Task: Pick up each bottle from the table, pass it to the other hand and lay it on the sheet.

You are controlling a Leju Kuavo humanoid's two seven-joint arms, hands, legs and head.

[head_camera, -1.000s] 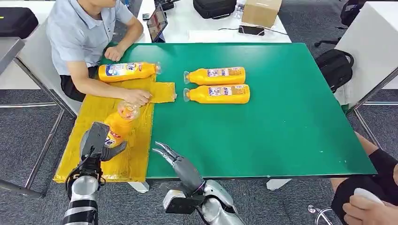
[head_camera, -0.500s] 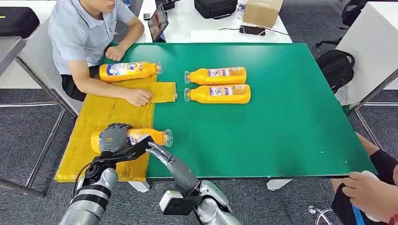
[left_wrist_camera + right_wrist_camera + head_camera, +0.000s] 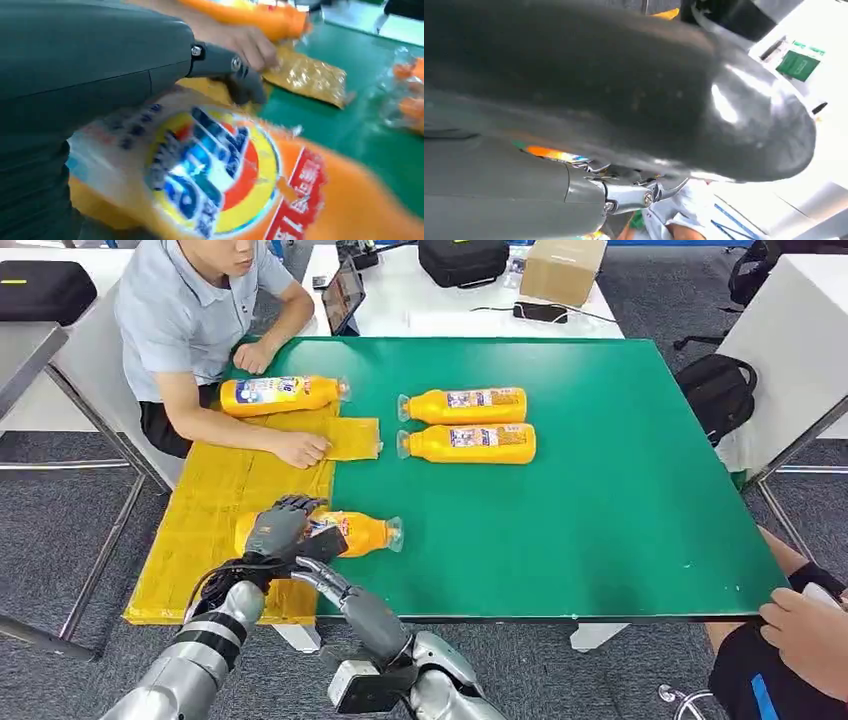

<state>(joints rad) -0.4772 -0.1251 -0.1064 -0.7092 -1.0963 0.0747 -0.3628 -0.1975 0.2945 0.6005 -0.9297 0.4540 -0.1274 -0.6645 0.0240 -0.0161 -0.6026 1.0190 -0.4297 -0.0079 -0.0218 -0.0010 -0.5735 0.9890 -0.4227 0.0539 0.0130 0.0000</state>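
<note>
Here, nearest first:
My left hand (image 3: 277, 528): fingers wrapped over the body of the bottle in hand (image 3: 335, 532), held on its side so it can go down flat, as the task asks; the left wrist view shows its label close under my palm.
Bottle in hand: lying level at the near end of the yellow sheet (image 3: 205, 510), cap end reaching out over the green; I cannot tell whether it rests on the sheet or hangs just above it.
My right hand (image 3: 318, 573): raised high at the near desk edge, on the bottle's near side, fingers stretched out with nothing in them, as far as I can see; I judge it has nothing more to do with this bottle.
Person's hand (image 3: 303, 449): pressed flat on the sheet's folded corner, probably to keep it from sliding.
Placed bottle (image 3: 283, 394): on its side at the sheet's far end, by the person's forearm.
Waiting bottles (image 3: 465, 424): two side by side on the bare green, caps toward the sheet, handy for my right hand.
Desk (image 3: 620, 490): green top, smooth, metal legs.
Room: grey carpet, white tables beyond with a black bag (image 3: 462, 259) and a cardboard box (image 3: 562, 269).
</note>
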